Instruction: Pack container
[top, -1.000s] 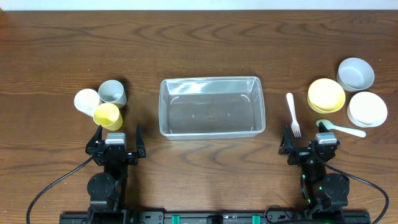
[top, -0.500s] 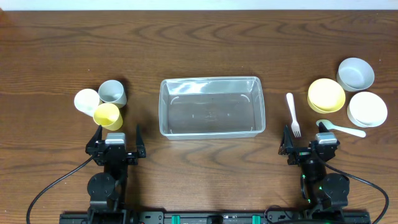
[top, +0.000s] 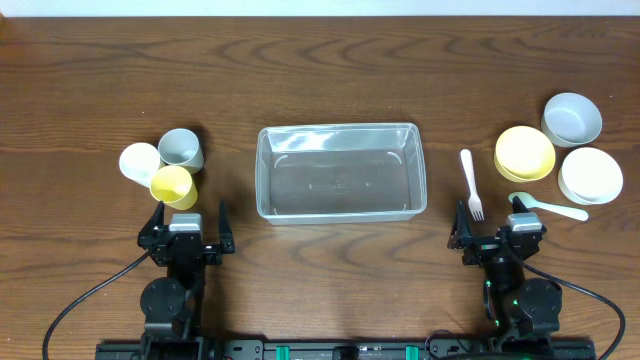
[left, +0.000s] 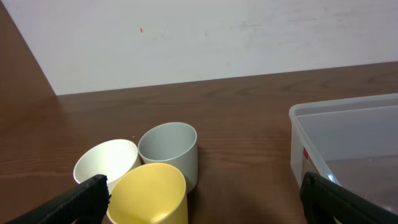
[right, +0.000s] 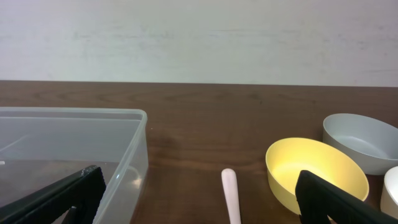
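Empty clear container (top: 340, 175) lies ahead-right of left gripper (top: 190, 213), ahead-left of right gripper (top: 497, 215), long axis crosswise. Both grippers wide open, holding nothing, approx. equally near.

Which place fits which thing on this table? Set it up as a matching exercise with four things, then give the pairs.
Things:
1. container
2. fork
3. yellow cup
4. grey bowl

Places:
A. between the container and the yellow bowl
B. left side, in front of the grey cup
C. centre, empty
D. far right, behind the white bowl

Pairs: 1-C, 2-A, 3-B, 4-D
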